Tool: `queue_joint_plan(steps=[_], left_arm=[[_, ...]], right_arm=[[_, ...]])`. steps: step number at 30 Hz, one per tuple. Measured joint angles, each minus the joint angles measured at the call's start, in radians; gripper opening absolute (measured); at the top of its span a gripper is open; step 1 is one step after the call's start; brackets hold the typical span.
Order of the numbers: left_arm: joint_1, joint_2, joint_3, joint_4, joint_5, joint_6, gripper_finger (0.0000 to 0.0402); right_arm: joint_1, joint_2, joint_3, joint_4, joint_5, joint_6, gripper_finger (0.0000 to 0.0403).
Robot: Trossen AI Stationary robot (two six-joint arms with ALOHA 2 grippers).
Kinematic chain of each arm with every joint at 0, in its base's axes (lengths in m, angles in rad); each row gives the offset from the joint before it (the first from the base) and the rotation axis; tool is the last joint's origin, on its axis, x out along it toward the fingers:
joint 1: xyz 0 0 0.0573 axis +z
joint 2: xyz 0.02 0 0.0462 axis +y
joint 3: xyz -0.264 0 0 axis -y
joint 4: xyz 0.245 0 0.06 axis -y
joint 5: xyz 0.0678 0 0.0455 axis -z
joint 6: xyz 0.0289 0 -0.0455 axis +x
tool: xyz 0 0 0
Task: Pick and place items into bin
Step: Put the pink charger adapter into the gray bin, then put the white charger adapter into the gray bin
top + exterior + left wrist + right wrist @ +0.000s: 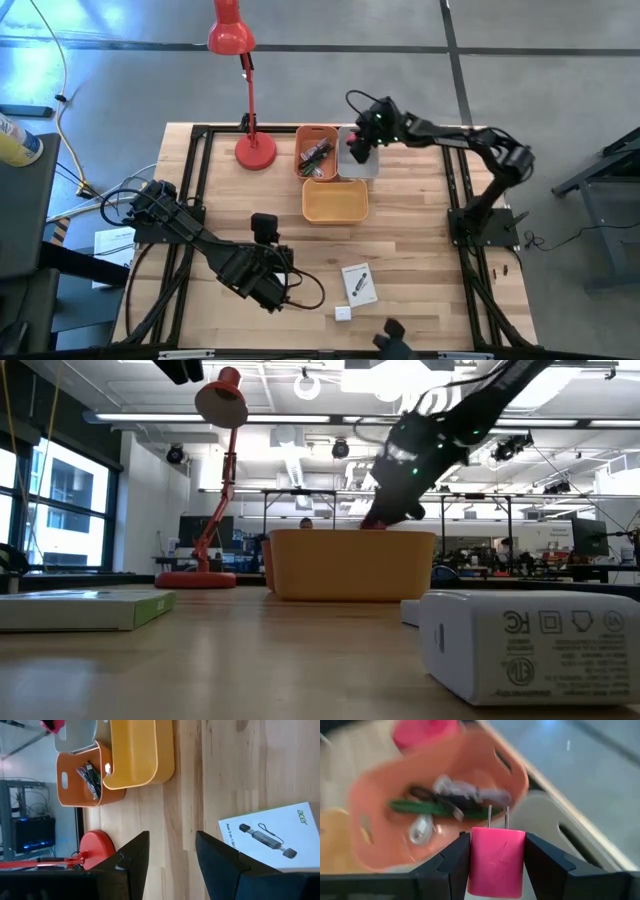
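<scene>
Now my right fingers (496, 851) clamp the pink plug cube (496, 860); I should centre over the grey bin (360, 160) at the surface's far edge before letting go. Left fingers (170, 865) wait, spread, empty.

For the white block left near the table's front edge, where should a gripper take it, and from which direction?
Grip the white block across its two opposite flat side faces, coming straight down from above. It lies flat and free on the table, apart from the white card beside it, so there is room for the fingers on both sides. The left gripper, open, is the closer one.
</scene>
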Motion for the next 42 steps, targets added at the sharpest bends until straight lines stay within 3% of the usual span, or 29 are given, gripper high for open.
queue_joint_plan(steps=[5, 14, 20, 34, 42], left_arm=[[0.0, 0.0, 0.0, -0.008, -0.002, -0.02, 0.015], [0.0, 0.0, 0.0, -0.007, -0.035, -0.039, 0.015], [0.0, 0.0, 0.0, -0.006, -0.048, -0.04, 0.015], [0.0, 0.0, 0.0, -0.004, -0.048, -0.048, 0.015], [0.0, 0.0, 0.0, -0.004, -0.055, -0.046, 0.015]], right_arm=[[-0.017, 0.063, 0.101, -0.14, 0.041, -0.028, 0.0161], [-0.032, 0.069, 0.108, -0.272, 0.112, -0.038, 0.0161], [-0.032, 0.069, 0.108, -0.29, 0.112, -0.041, 0.0167], [-0.032, 0.063, 0.108, -0.293, 0.08, -0.074, 0.0237], [0.011, -0.079, 0.107, -0.323, 0.001, -0.209, 0.0236]])
